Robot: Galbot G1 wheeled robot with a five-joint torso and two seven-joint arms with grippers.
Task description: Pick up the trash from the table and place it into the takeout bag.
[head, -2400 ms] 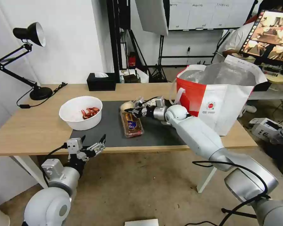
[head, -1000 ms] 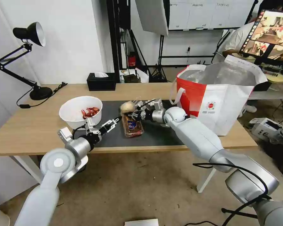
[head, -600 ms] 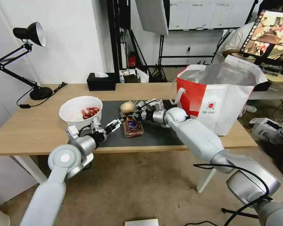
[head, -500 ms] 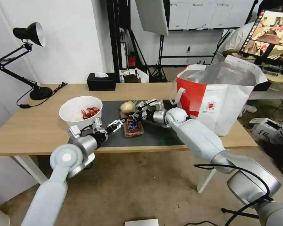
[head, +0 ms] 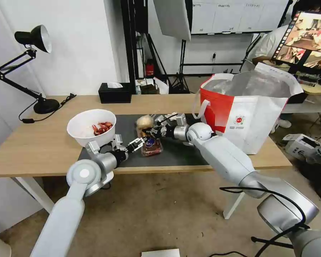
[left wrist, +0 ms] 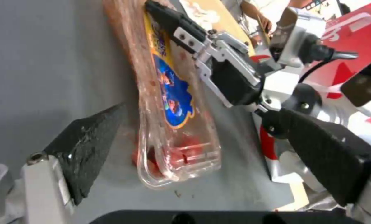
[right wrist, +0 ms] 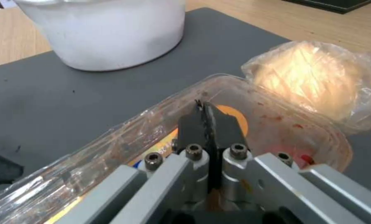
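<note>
A: Quick pass. Landmark is the clear plastic tray (head: 150,143), which lies on the dark grey mat (head: 178,151) of the table (head: 32,150). What do we have on it?

B: Right gripper (head: 148,132) is on the tray's far end. In the right wrist view its fingers (right wrist: 210,124) are pressed together, and we read that as pinching the tray's lid edge. We can't be fully sure how much plastic is caught.

A: Left gripper (head: 136,143)?

B: Just beside the tray, on the side facing the white bowl (head: 91,127). Fingers spread, nothing between them. The left wrist view shows one dark finger pad (left wrist: 88,146) low beside the tray's near end and the other on the opposite side, so the tray end sits roughly between them, not touched as far as we can tell.

A: Other trash?

B: Beige wrapped ball (head: 144,121) touches or nearly touches the tray's far end. The bowl, with red shells in it, sits well apart from the tray, at the mat's edge. The takeout bag (head: 246,114) stands open on the other side of the tray, past the right arm.

A: Step in hand?

B: We judge it as the pick of the tray, two-handed. Nothing lifted yet; the tray lies flat.

A: Next move needs?

B: Our guess: the left fingers close on the near end without crushing the thin plastic, then both lift level so the red scraps stay in, clearing the ball on the way toward the bag.
</note>
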